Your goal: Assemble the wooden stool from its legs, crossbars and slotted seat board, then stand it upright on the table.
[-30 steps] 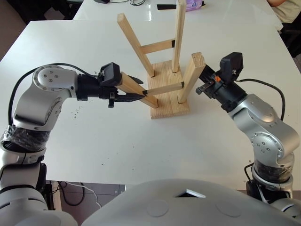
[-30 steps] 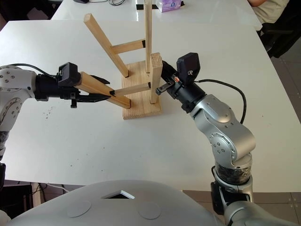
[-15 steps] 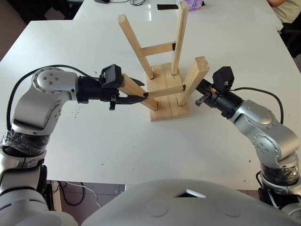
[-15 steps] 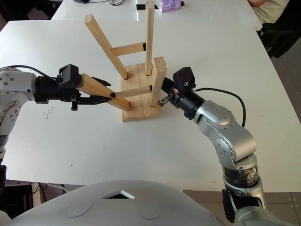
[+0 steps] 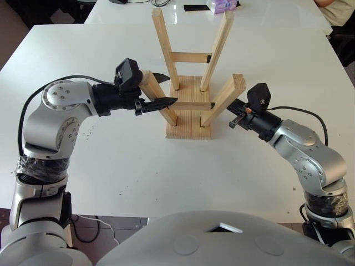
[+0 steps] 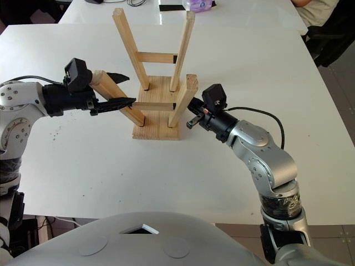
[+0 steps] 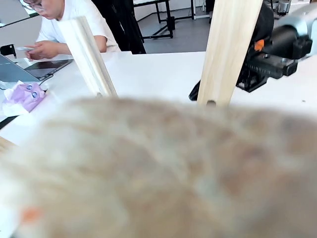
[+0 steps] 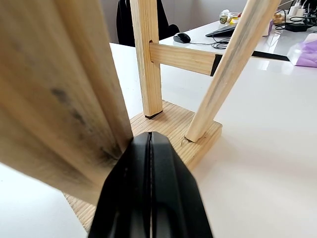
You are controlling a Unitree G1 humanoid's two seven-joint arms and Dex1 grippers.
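Observation:
The wooden stool rests upside down on its seat board (image 5: 188, 131) mid-table, with its legs pointing up. A crossbar (image 5: 191, 57) joins the two far legs, and another crossbar (image 5: 191, 105) joins the two near ones. My left gripper (image 5: 163, 89) is opening around the near-left leg (image 5: 164, 108), one finger on each side of it. My right gripper (image 5: 235, 114) is shut with its fingertips (image 8: 151, 183) pressed together, and it touches the lower side of the near-right leg (image 5: 224, 100). The near-left leg is a blur across the left wrist view, where the right gripper (image 7: 267, 64) appears behind the near-right leg (image 7: 228, 49).
The white table (image 5: 111, 166) has open surface around the stool on all sides. A second table behind carries a purple tissue pack (image 5: 222, 4) and a flat black object (image 5: 194, 8).
The stool has slid and turned to the left, and its legs now stand more symmetrically. My left gripper rose with the near-left leg. My right gripper moved down beside the near-right leg.

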